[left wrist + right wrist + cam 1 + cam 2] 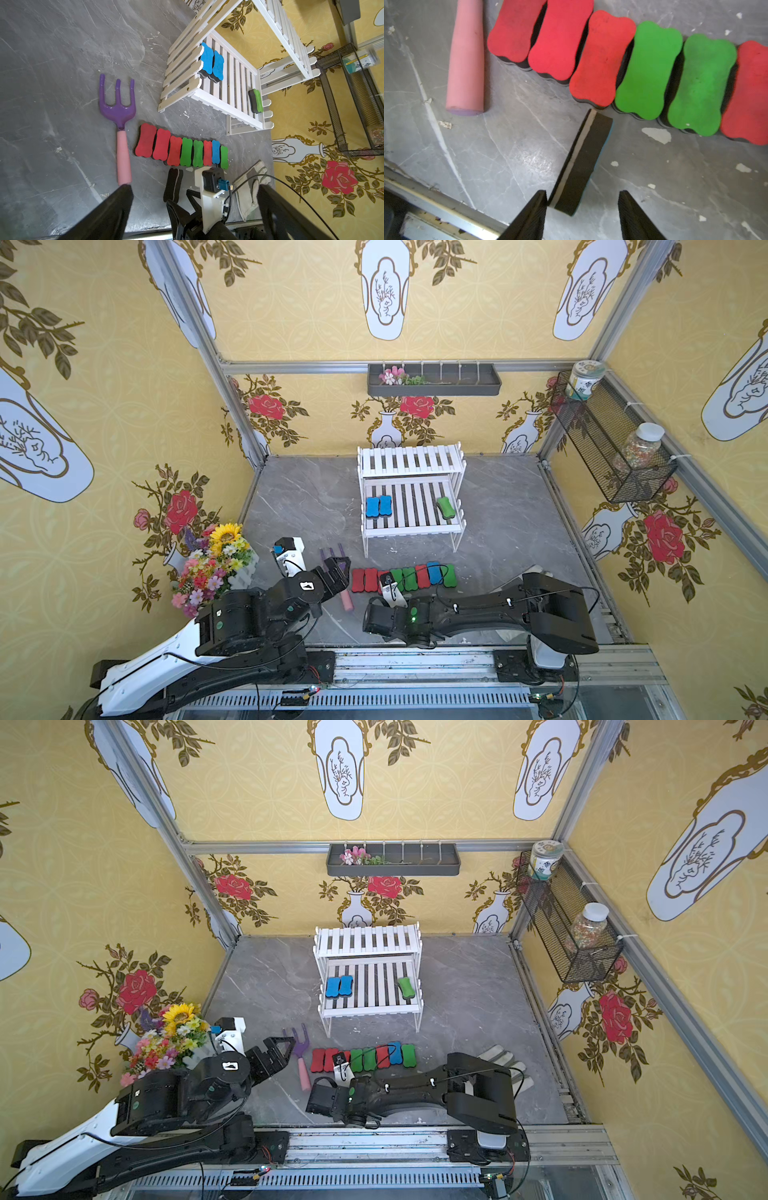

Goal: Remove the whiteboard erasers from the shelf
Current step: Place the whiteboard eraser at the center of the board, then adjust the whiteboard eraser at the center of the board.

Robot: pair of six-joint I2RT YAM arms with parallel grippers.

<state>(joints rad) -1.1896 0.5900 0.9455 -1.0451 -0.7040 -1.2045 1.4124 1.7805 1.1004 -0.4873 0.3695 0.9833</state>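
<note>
Bone-shaped foam whiteboard erasers (pixel 409 578) line the marbled bench (pixel 299 506); three lie on the lower tier of the slatted white shelf (pixel 413 531). One blue eraser (pixel 581 162) stands on edge, its near end between the half-open right claw (pixel 582 193) tips, ungripped. The left claw (pixel 194 187) gapes empty.

No legible text anywhere.

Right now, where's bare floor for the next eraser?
Bare grey stone floor either side of the white slatted shelf: toward the left wall, and toward the black mesh basket. Crowded: the row of red, green and blue foam erasers in front of the shelf, purple-and-pink garden fork at its left end.
</note>
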